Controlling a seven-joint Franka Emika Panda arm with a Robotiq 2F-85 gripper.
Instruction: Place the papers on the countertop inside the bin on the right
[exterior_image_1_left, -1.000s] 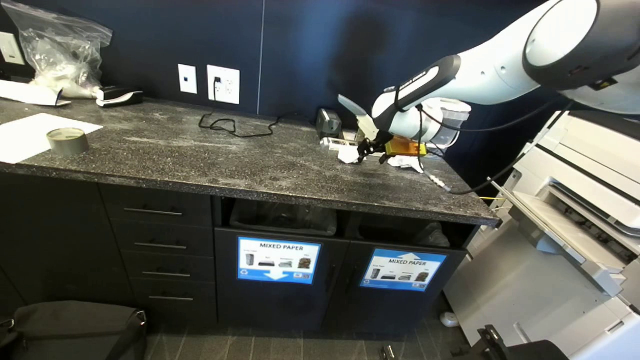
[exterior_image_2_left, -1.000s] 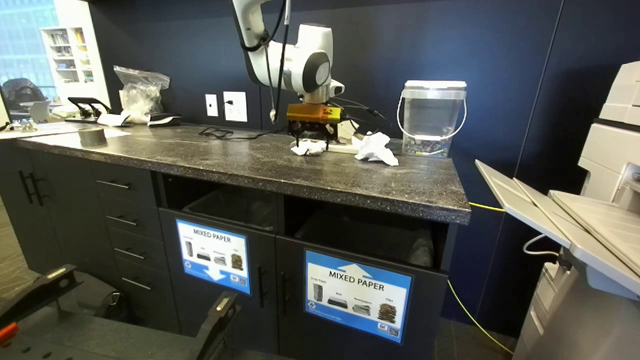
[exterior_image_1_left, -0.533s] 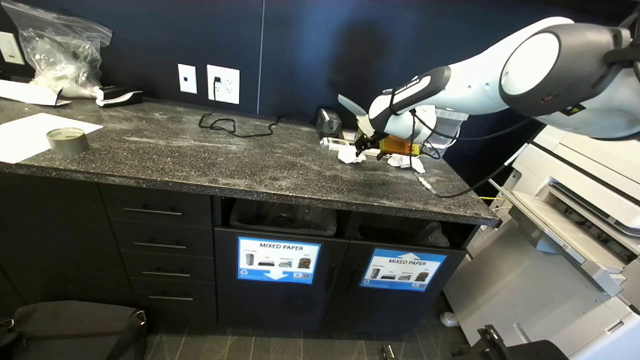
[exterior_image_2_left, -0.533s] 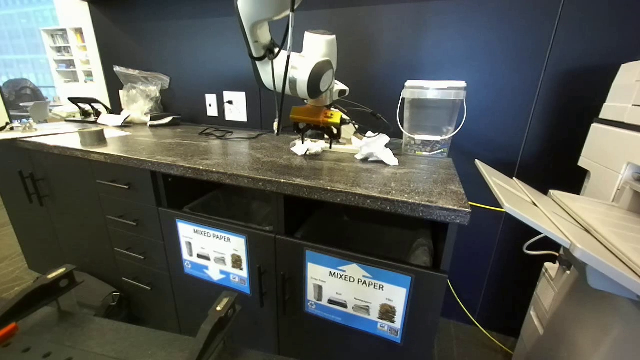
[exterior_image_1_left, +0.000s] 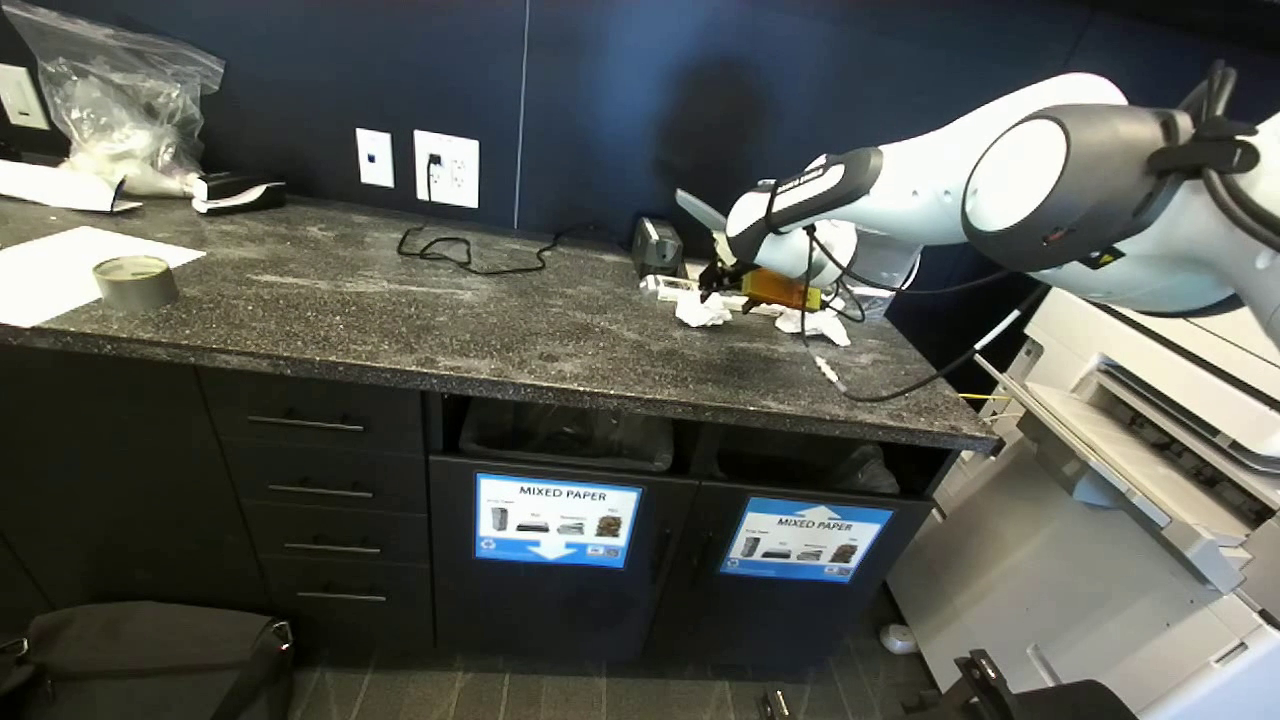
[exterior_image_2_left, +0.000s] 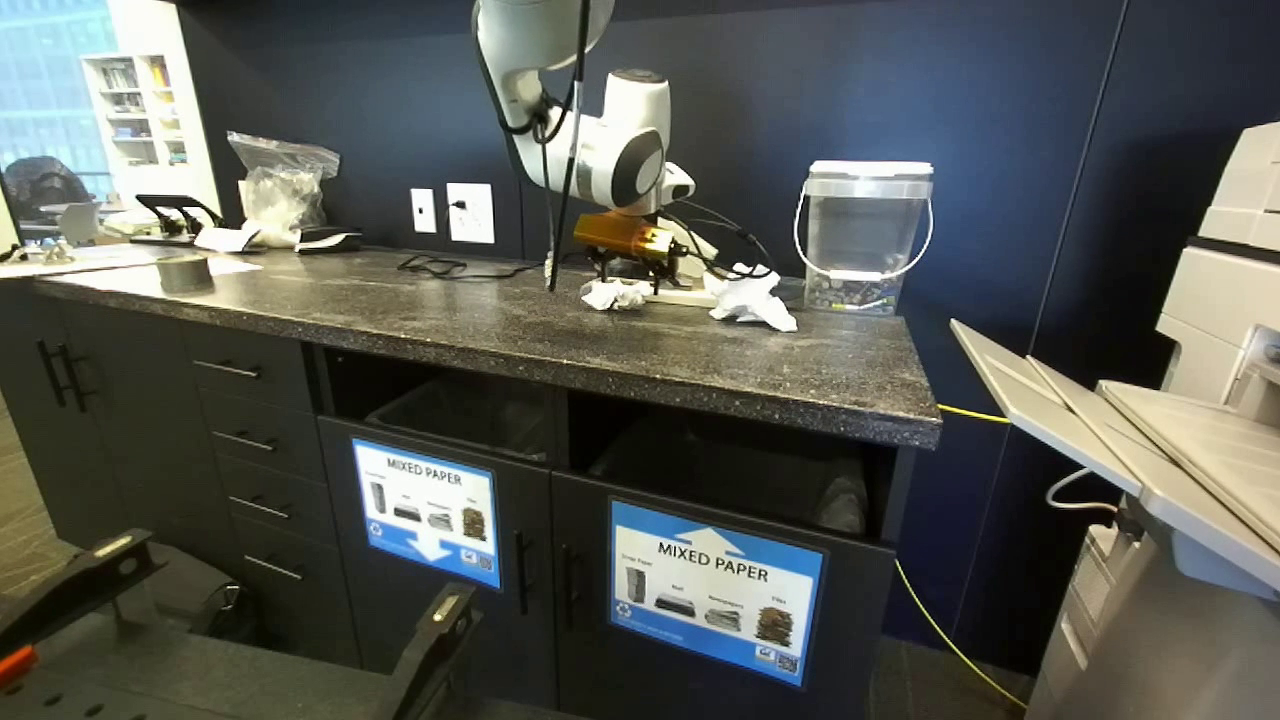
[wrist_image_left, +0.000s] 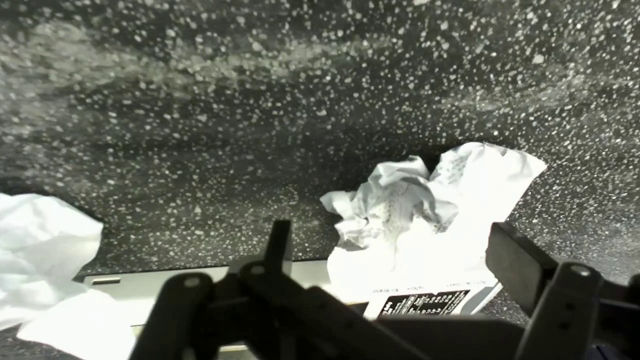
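On the dark speckled countertop (exterior_image_1_left: 480, 320) lie two crumpled white papers. The wad (exterior_image_2_left: 614, 295) is directly at my gripper (exterior_image_2_left: 632, 280); the larger crumpled paper (exterior_image_2_left: 752, 299) rests to its right. In the wrist view my gripper (wrist_image_left: 395, 250) is open, its fingers (wrist_image_left: 515, 265) spread on either side of the nearer wad (wrist_image_left: 415, 215) without pinching it. Whether a fingertip touches it, I cannot tell. The larger paper (wrist_image_left: 45, 260) shows at the left edge there. The bin (exterior_image_2_left: 850, 620) is the right-hand cabinet compartment below, with a slot and a blue-bordered MIXED PAPER label (exterior_image_2_left: 716, 592).
A pale flat device (exterior_image_2_left: 685, 297) lies behind the wads, with a translucent tub (exterior_image_2_left: 862, 235) to the right. A similar compartment (exterior_image_1_left: 555, 610) adjoins the bin on the left. Tape (exterior_image_1_left: 137, 287), a white sheet (exterior_image_1_left: 60, 255) and a plastic bag (exterior_image_1_left: 130, 125) are far left. A printer (exterior_image_1_left: 1060, 560) stands beyond the counter's right end.
My gripper has turned slightly and shifted a little at the same height, leftward in an exterior view, with its jaws staying open. Both papers lie where they were.
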